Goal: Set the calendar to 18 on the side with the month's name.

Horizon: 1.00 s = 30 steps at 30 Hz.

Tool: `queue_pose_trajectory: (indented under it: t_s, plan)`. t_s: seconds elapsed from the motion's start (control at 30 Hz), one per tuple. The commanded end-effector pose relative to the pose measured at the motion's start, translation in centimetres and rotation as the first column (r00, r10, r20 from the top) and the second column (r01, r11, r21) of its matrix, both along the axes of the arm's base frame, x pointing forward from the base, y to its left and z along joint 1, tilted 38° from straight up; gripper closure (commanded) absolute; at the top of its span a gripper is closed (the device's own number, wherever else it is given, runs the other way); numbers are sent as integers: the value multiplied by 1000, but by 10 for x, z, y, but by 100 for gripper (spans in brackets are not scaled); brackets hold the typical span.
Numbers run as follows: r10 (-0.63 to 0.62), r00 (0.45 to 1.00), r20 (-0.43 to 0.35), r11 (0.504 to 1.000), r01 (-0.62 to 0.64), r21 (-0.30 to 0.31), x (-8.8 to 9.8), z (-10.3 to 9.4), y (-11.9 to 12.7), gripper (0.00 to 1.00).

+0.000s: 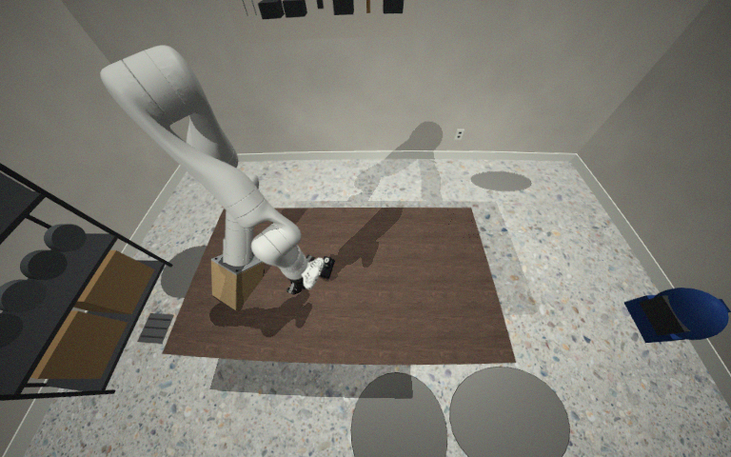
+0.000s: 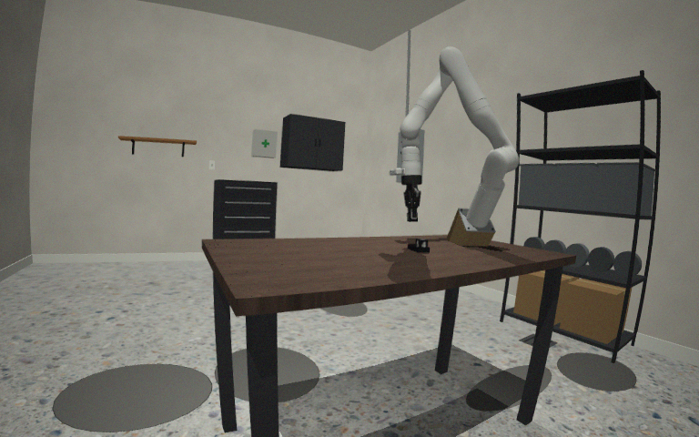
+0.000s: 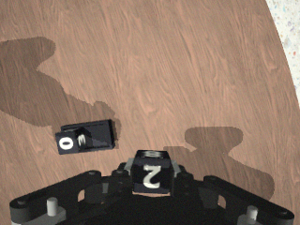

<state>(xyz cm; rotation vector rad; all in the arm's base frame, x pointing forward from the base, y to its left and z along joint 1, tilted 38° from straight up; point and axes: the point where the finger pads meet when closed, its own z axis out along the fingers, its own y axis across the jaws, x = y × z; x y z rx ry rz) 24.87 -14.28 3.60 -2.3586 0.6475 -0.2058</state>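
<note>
Claw (image 3: 150, 183): pinching a digit cube (image 3: 150, 176), its fingers partly closed on the sides, a "2" face showing toward the wrist camera.
Tray (image 3: 88, 135): lying on the surface (image 2: 329, 268) near the middle, one cube (image 3: 67, 142) showing "0" seated, the other slot vacant.
Step advice: turning the held cube to the needed digit, then lowering it squarely into the vacant slot.
Arm pose: elbow raised high, wrist pointing straight down, hanging well above the tray.

The dark brown wooden counter (image 3: 187, 37) shows a smooth, faintly sheened grain. The small black calendar tray (image 3: 88, 137) and the black number cube (image 3: 150, 176) look like matt plastic, as does the black gripper (image 3: 150, 190).
</note>
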Motion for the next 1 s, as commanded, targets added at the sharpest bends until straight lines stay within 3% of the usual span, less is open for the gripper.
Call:
queue_pose_trajectory:
  t_s: [0.0, 0.23, 0.3, 0.4, 0.57, 0.77, 0.8, 0.87, 0.97]
  plan:
    - [-51, 997, -57, 998, 52, 19, 0, 0, 2, 72]
    - [-261, 931, -257, 952, 292, 89, -3, 0, 6, 72]
    - [-261, 931, -257, 952, 292, 89, -3, 0, 6, 72]
    - [-344, 872, -348, 911, 399, 102, -4, 0, 7, 72]
    - [-461, 735, -497, 813, 574, 95, -4, 0, 9, 72]
    - [-554, 515, -654, 655, 755, 40, -4, 1, 9, 72]
    - [-563, 474, -676, 625, 780, 27, -4, 1, 9, 72]
    - [-563, 474, -676, 625, 780, 27, -4, 1, 9, 72]
    - [-581, 346, -737, 531, 847, -20, -4, 1, 9, 72]
